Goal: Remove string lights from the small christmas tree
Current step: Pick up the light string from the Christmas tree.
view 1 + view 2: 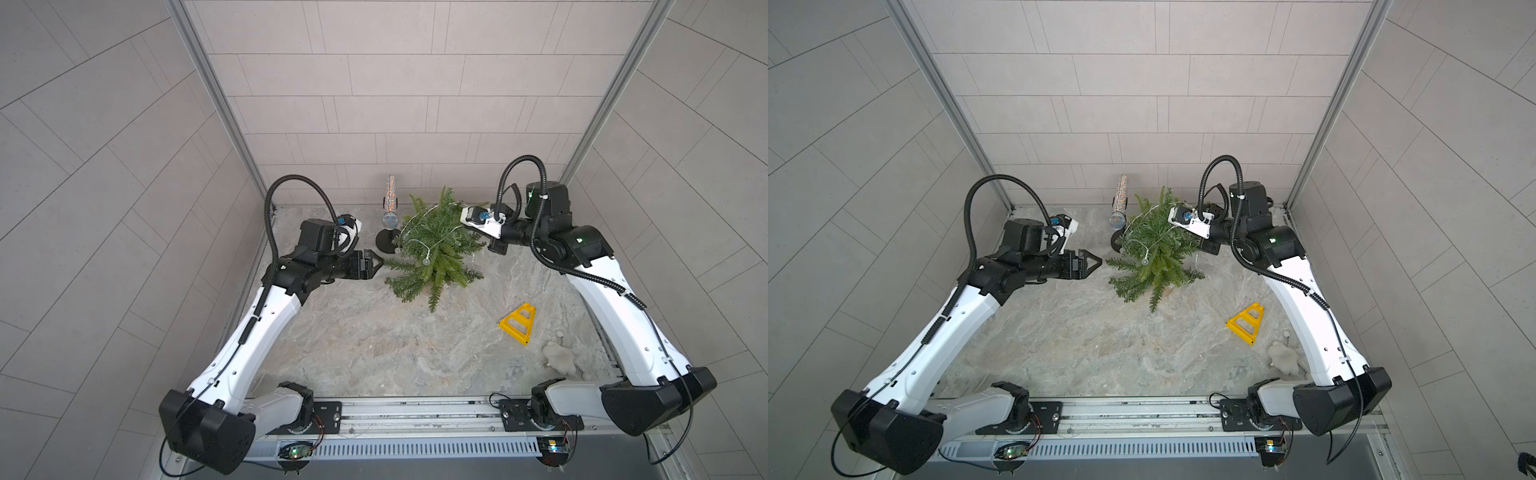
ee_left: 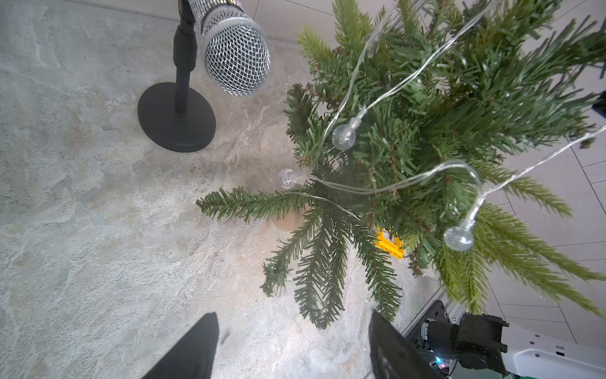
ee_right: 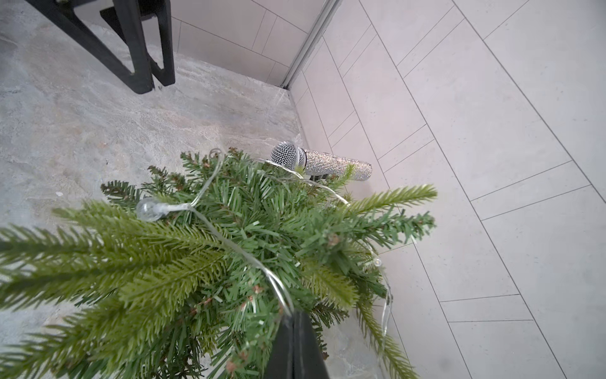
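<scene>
so the right gripper (image 3: 292, 323) is pinched tight on the lights (image 3: 148, 208) draped over the tree (image 1: 432, 249), and the left gripper (image 1: 380, 262) is spread wide just beside it

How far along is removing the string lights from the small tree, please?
Barely begun: the string lights drape all over the small christmas tree. In hand: the right gripper pinches their wire. Remaining: unwinding every loop; the left gripper hovers open beside the tree.

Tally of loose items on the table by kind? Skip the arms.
small christmas tree: 1
string lights: 1 strand, draped on the tree
glittery microphone on black stand: 1
yellow triangular frame: 1
pale lumpy object, too blurred to name: 1
Total: 5
</scene>
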